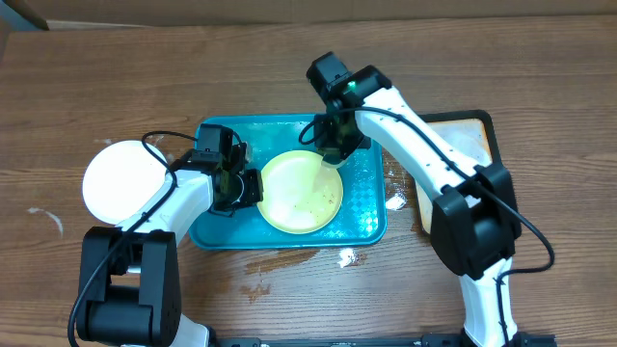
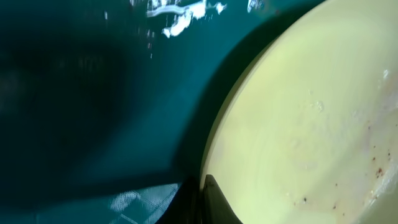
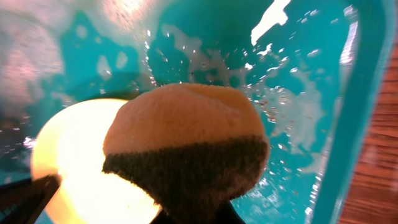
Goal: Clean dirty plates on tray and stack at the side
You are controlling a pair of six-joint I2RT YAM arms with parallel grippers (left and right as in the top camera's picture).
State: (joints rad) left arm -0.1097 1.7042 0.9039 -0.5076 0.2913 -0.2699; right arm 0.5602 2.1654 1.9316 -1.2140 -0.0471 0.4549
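White plate: at far left we see a white plate (image 1: 120,180) lying flat on the wooden table (image 1: 540,58), outside the teal tray (image 1: 366,226) and apart from it.
Left gripper: we find the left gripper (image 1: 246,188) closed on the left rim of the yellow-green plate (image 1: 301,193). In its wrist view one dark finger (image 2: 214,202) lies on that rim.
Yellow-green plate: it sits inside the teal tray, about mid-tray, and we note small dark specks on its surface (image 2: 298,124).
Teal tray: wet, with white suds (image 3: 292,106) scattered over its floor.
Right gripper: we see the right gripper (image 1: 331,154) clamped on a sponge (image 3: 186,149), tan on one face and dark on the other. The sponge is above the plate's upper right edge.
Table splashes: small white flecks (image 1: 395,200) lie on the wood just right of the tray.
Beige tray: at far right, a dark-rimmed beige tray (image 1: 472,135) lies partly hidden under the right arm.
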